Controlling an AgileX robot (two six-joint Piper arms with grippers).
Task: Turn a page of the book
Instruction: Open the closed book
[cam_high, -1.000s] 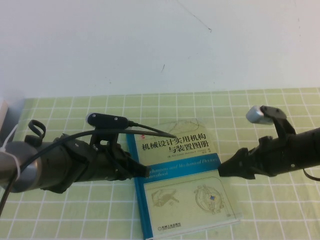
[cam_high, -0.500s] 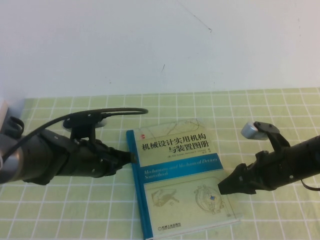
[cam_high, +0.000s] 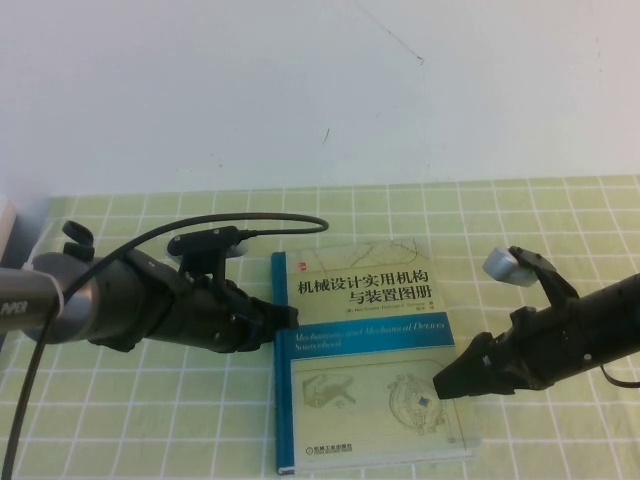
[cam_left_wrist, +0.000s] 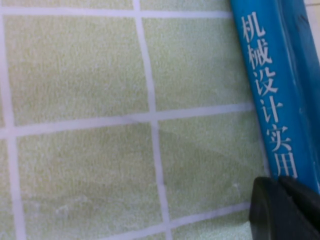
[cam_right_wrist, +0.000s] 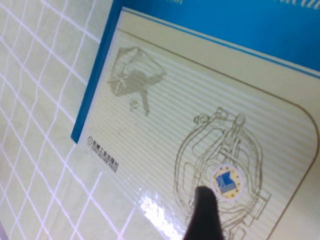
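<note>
Book (cam_high: 365, 355) lies shut on counter (cam_high: 150, 420). Left tool (cam_high: 290, 318) touches the spine, grip unclear; right tool (cam_high: 445, 383) over cover's free edge, open, empty. Lift cover edge w/ right, keep spine pinned

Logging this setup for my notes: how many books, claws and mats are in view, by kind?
Book: 1, closed, on the mat
Claws: 2, left claw at the book's spine, right claw over its cover
Mat: 1, green checked
Total: 4
</note>
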